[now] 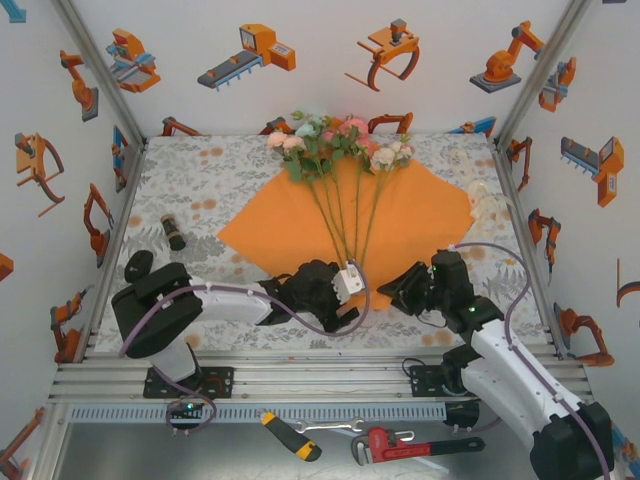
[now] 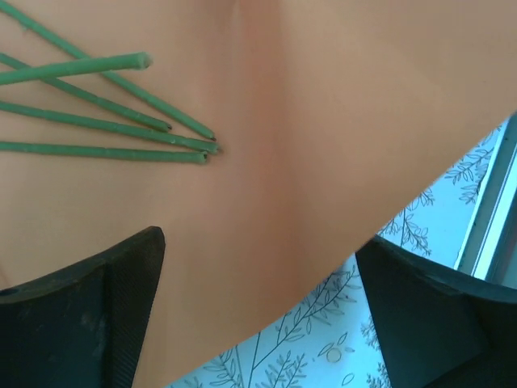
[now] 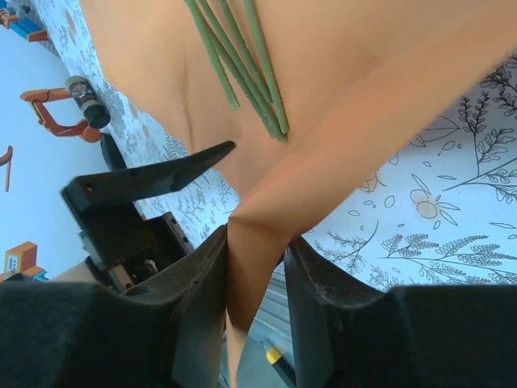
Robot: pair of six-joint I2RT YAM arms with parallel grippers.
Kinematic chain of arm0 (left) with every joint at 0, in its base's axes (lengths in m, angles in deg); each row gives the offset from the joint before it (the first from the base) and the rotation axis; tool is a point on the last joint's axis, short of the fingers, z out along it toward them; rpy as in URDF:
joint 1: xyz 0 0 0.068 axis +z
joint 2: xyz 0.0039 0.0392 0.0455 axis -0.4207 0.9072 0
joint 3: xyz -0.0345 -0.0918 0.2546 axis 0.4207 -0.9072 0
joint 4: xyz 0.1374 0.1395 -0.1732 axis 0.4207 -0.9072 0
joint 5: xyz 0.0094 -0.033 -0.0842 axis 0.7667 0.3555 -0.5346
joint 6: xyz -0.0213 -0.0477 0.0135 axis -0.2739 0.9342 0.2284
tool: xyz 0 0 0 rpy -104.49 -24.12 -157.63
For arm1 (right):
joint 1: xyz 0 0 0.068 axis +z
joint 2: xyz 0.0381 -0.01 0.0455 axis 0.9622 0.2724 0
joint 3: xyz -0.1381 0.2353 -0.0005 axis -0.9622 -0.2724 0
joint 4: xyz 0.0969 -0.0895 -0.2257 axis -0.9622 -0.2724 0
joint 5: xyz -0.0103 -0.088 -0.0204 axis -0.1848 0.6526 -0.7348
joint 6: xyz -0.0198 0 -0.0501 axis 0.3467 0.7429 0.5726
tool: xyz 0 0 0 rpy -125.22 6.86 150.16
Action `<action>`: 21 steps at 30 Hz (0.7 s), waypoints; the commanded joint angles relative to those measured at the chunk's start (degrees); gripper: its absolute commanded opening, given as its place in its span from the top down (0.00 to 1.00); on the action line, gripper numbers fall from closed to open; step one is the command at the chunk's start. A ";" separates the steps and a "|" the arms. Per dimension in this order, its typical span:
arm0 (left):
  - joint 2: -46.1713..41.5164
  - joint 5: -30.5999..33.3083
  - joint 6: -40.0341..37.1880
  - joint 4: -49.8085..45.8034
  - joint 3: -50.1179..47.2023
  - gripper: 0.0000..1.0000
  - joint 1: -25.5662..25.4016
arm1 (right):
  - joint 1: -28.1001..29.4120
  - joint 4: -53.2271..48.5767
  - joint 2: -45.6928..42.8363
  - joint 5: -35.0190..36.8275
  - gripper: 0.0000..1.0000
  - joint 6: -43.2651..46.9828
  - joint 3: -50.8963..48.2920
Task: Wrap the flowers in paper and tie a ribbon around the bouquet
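A large, thin, bright orange sheet of paper (image 1: 300, 225) lies spread on a table draped in a grey-and-white leaf-print cloth (image 1: 200, 180). The table stands inside a booth of white walls (image 1: 300, 60) dotted with orange robot stickers and framed by aluminium posts.

A small bunch of artificial pink, peach and white flowers (image 1: 340, 145) rests on the paper. Their heads are at its far edge, and the long green stems (image 2: 105, 129) run down towards its near corner.

At that near corner, the right gripper (image 3: 254, 283) has both black fingers (image 3: 202, 299) partly open around a raised fold of the paper. The stem tips (image 3: 242, 56) lie on the paper just beyond the fold.

The left gripper (image 2: 258, 311) hangs over the same corner from the left. Its jaws are spread wide and hold nothing, with bare paper and a strip of cloth showing between them.

Well off the paper's left corner, a small dark cylindrical bottle (image 1: 174, 231) lies on its side on the cloth.

Nearer than the paper, past the arms' bases, a grey metal ledge (image 1: 150, 440) carries three tools: a screwdriver with a yellow-and-black handle (image 1: 291, 436), a silver spanner (image 1: 330, 427) and a red pipe wrench (image 1: 395, 443).
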 commanded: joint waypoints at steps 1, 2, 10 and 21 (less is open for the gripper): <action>0.13 4.57 -0.36 5.12 1.43 0.53 0.02 | 0.37 -0.18 0.95 1.47 0.58 4.97 4.90; -0.08 5.34 -0.30 4.52 1.56 0.71 -0.01 | 0.30 -0.83 1.25 1.74 0.54 6.88 5.89; -6.48 4.53 5.35 -2.61 -1.33 1.00 4.80 | -0.13 -6.25 -0.70 1.24 0.14 40.33 12.93; -11.59 0.86 7.54 -7.81 -3.49 1.00 8.14 | 0.05 17.62 -9.22 -9.86 0.04 55.70 -2.08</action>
